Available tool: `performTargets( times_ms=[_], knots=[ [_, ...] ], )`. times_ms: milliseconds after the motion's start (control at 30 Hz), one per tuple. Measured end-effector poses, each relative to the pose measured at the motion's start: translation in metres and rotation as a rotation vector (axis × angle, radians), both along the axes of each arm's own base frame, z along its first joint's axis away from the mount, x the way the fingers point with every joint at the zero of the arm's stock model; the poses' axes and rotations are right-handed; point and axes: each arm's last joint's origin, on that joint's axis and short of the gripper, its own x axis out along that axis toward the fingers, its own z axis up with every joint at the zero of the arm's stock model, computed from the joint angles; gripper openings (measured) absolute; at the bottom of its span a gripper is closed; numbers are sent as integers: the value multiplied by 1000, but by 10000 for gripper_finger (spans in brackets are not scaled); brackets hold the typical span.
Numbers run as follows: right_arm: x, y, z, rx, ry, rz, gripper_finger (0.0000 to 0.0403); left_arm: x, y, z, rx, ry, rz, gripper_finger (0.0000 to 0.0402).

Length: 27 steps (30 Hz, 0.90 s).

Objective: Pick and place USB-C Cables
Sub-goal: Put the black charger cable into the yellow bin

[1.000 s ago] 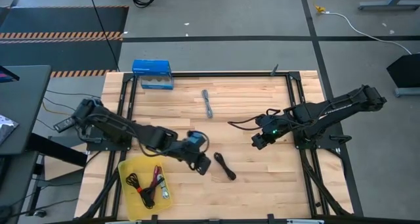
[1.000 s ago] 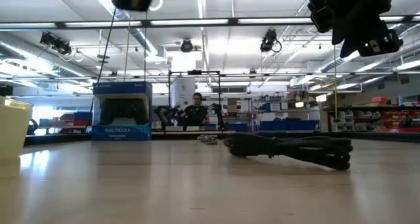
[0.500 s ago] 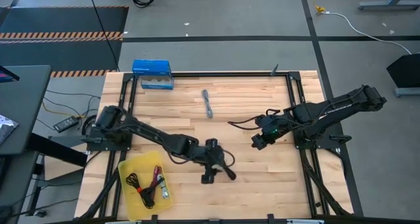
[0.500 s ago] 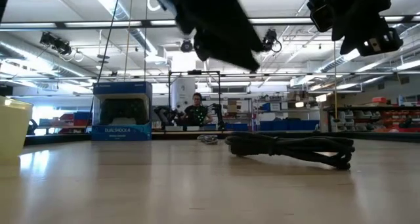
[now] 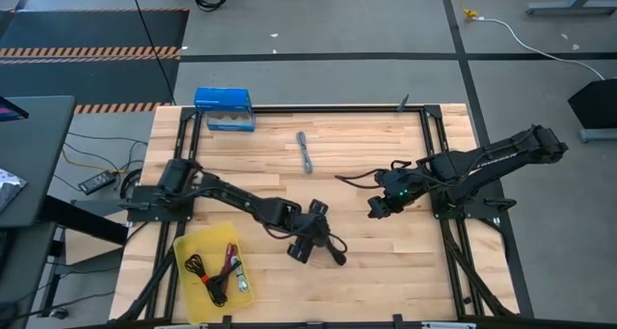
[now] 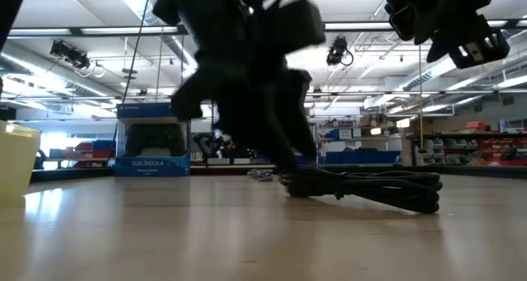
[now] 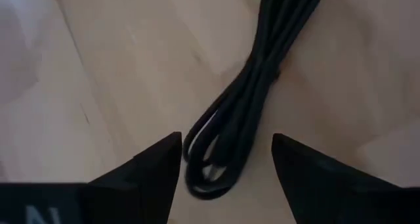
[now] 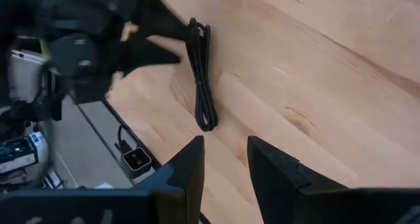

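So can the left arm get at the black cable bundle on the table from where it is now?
Probably yes: the left gripper is open, its fingers either side of one end of the black cable bundle, with nothing between them.

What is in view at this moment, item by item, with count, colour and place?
Black cable bundle: one, black, on the table's near middle, between the left gripper's open fingers.
Grey cable bundle: one, grey, far middle of the table.
Yellow tray: one, yellow, near-left corner, holding black cables and one with red.
Blue box: one, blue, far-left edge.
Wooden table: one, light wood.
Left gripper: open, down at the black cable bundle.
Right gripper: raised over the table's right side, holding nothing.
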Motion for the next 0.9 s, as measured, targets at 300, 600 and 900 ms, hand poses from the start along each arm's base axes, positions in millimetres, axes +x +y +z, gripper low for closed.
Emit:
performTargets(
  times_ms=[300,600,900],
  knots=[
    [0,1,0,34,10,8,122,5,10,-17,85,31,-69,238],
    [0,1,0,24,7,7,122,2,4,-8,-59,35,35,93],
    [0,0,0,-2,-2,25,122,-12,3,44,-282,-38,280,71]
  ],
)
